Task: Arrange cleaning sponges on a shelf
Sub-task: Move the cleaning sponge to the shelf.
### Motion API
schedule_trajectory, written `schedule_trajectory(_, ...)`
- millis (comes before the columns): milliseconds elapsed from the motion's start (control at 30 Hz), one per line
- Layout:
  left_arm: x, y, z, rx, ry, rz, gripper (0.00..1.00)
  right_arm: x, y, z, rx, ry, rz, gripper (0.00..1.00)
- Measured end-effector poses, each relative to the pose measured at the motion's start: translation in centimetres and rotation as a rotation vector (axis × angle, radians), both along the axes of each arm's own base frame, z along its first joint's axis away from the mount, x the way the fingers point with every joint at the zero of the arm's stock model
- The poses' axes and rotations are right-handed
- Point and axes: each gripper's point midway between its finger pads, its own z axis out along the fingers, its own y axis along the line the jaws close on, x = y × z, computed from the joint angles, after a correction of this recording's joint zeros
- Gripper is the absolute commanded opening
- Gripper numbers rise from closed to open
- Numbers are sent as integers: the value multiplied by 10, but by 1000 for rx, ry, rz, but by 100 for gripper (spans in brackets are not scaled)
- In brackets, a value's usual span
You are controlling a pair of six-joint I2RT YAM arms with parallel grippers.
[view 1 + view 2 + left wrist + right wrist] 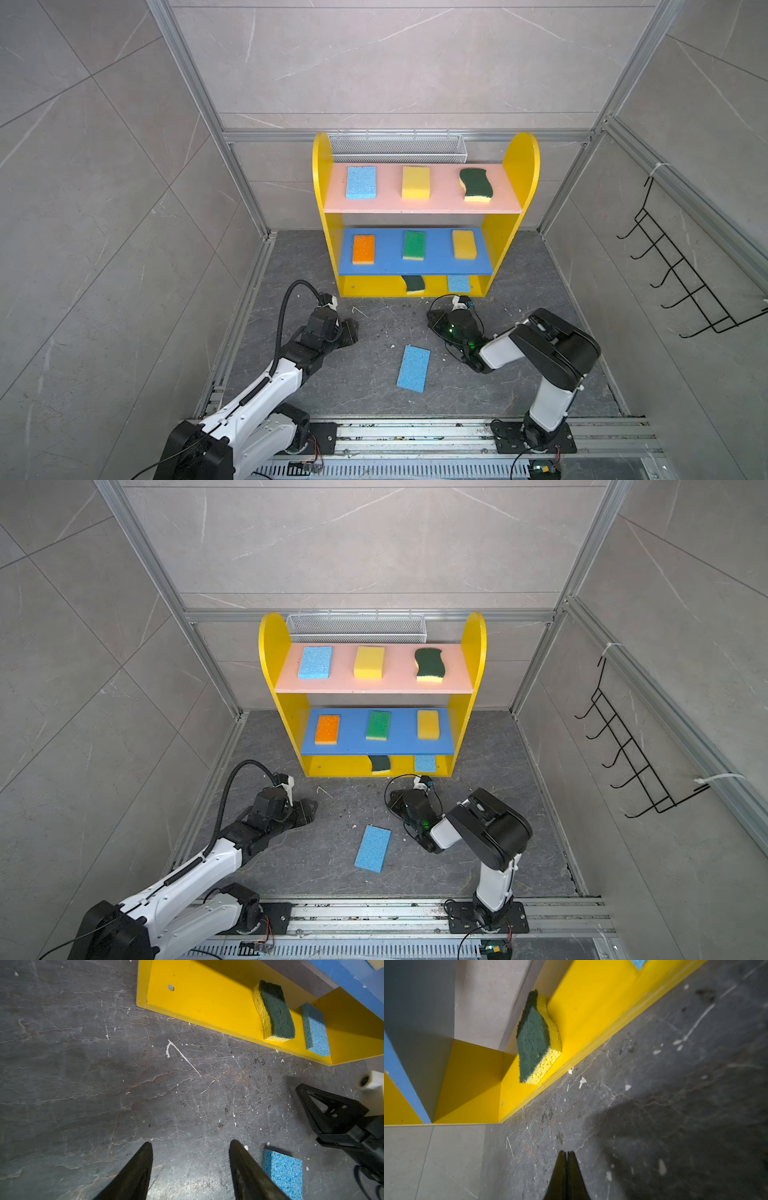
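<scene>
Eight sponges (415,182) rest on the yellow shelf (519,174), three on each upper board and two on its base, while one light blue sponge (413,368) lies flat on the dark floor (353,386), touching neither the left gripper (191,1142), fingers spread and empty, nor the right gripper (566,1153), fingers pressed together.

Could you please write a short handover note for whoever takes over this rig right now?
Left tool: open, empty, above the floor.
Right tool: shut, empty, in front of the shelf.
Done: eight sponges shelved, three on the pink board, three on the blue board, two on the yellow base.
Left to do: the light blue sponge lying on the floor; the base's left end is bare.
</scene>
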Motion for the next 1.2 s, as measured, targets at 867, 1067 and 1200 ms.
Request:
schedule_trajectory(867,13,1,-10,-53,2,7,62,49,39,15,149,-96,-45,1)
schedule_trajectory(1067,14,1,-15,-53,6,8,62,55,42,21,158,-108,-48,1)
schedule_trajectory(1200,14,-1,-20,-55,21,1,62,60,43,21,160,-111,-53,1)
